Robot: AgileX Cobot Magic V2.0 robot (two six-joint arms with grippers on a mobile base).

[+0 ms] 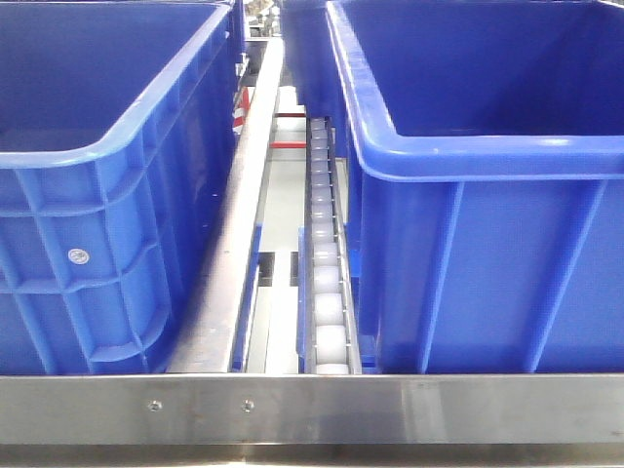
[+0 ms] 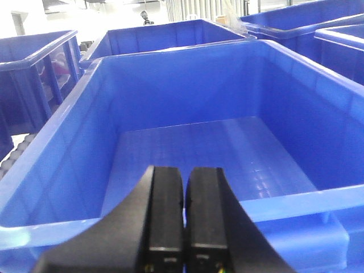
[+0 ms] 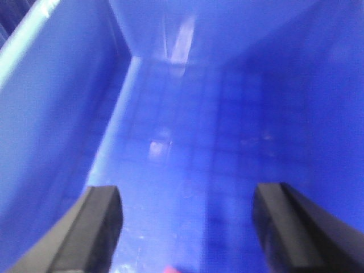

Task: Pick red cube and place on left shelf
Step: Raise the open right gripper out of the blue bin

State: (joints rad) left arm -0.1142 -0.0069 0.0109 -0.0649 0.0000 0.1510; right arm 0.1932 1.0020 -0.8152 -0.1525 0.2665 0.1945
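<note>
While our right end effector hangs spread wide inside a blue crate, a red sliver, probably the cube, shows just below and between its fingers. Our left end effector is clenched, empty, over another crate; right is nearer.

Brushed stainless steel, dully reflective and riveted, on the front rail of the left shelf; smooth white plastic, slightly glossy, on the roller track; worn, scuffed grey metal on the slanted guide rail beside it. Deep-blue moulded plastic, ribbed outside and faintly shiny along the rims, on the left crate and the right crate. Matt black plastic on the left gripper and right gripper, over a gridded, glossy blue crate floor.
</note>
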